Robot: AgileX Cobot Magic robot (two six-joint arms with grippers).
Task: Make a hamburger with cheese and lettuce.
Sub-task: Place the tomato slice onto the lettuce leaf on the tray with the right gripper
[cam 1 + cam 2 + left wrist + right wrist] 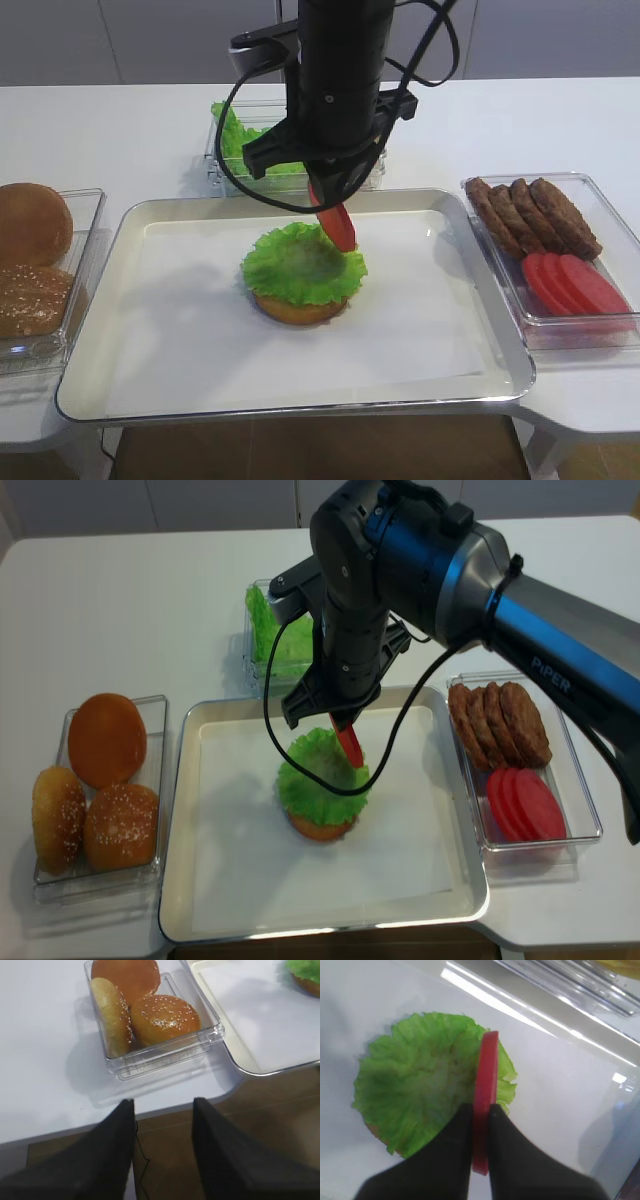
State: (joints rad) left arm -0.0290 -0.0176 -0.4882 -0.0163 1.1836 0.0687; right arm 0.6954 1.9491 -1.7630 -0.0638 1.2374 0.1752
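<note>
The hamburger is a golden-brown bun half (298,310) under a frilly green lettuce leaf (298,264) in the middle of the steel tray (300,408). It also shows in the other high view (320,782) and the right wrist view (415,1090). My right gripper (480,1107) is shut on a red tomato slice (485,1075), held on edge just above the leaf's right side (338,225). My left gripper (163,1105) is open and empty over the table's front edge, near the bun box. A bit of cheese shows in the box behind the tray.
A clear box of sesame buns (30,270) stands left of the tray, also in the left wrist view (150,1015). A box of patties and tomato slices (550,250) stands on the right. A box of spare lettuce (235,140) stands behind the tray.
</note>
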